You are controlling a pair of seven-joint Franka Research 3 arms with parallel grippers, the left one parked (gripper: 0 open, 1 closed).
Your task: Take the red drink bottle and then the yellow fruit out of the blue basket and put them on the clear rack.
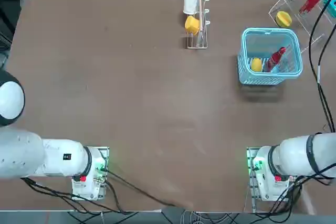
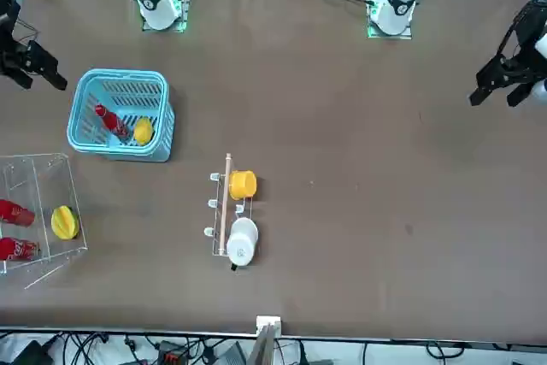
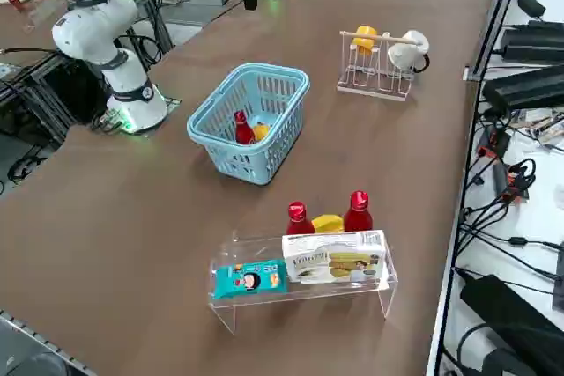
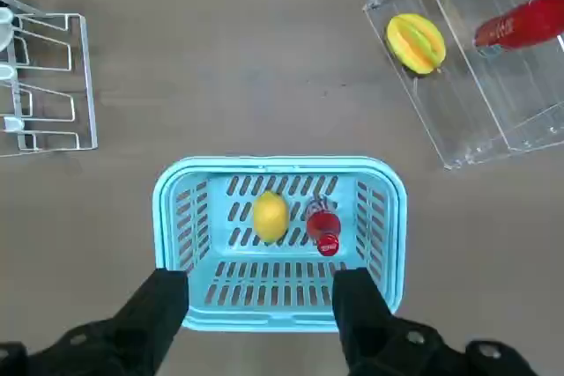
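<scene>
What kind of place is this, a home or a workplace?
Probably a robotics lab. The right gripper hangs open above a blue basket on a brown table, beside a clear rack of sample goods.

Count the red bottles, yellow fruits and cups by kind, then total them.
Red bottles: 3
Yellow fruits: 2
Cups: 2
Total: 7
The right gripper hovers open above the blue basket.
</scene>
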